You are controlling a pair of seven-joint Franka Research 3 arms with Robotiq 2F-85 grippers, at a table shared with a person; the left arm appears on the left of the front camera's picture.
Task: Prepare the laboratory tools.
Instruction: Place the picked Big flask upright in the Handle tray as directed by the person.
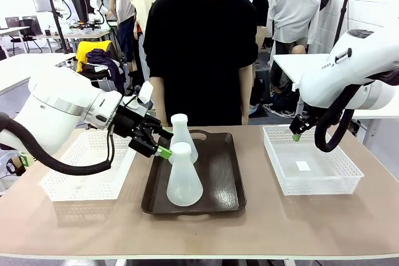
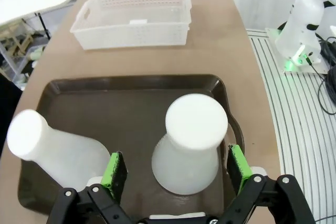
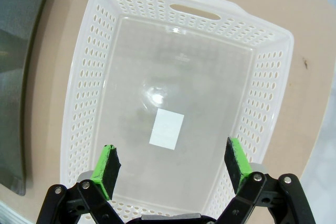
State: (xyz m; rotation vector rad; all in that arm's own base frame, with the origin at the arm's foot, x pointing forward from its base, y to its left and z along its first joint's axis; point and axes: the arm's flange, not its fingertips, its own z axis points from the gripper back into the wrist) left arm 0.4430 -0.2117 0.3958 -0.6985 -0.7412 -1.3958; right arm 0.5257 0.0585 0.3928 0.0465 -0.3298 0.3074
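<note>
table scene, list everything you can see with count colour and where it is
conical flasks: 2, frosted white, upright on the tray, the near flask toward the robot, the far flask toward the person
tray: 1, dark brown, middle of the table
mesh baskets: 2, white, the left basket at the robot's left, the right basket at its right with a white label on its floor
table: 1, light brown, under everything
person: 1, black shirt, standing at the far side
left gripper: 1, black with green pads, open, jaws either side of the near flask
right gripper: 1, black with green pads, open, above the right basket
</note>
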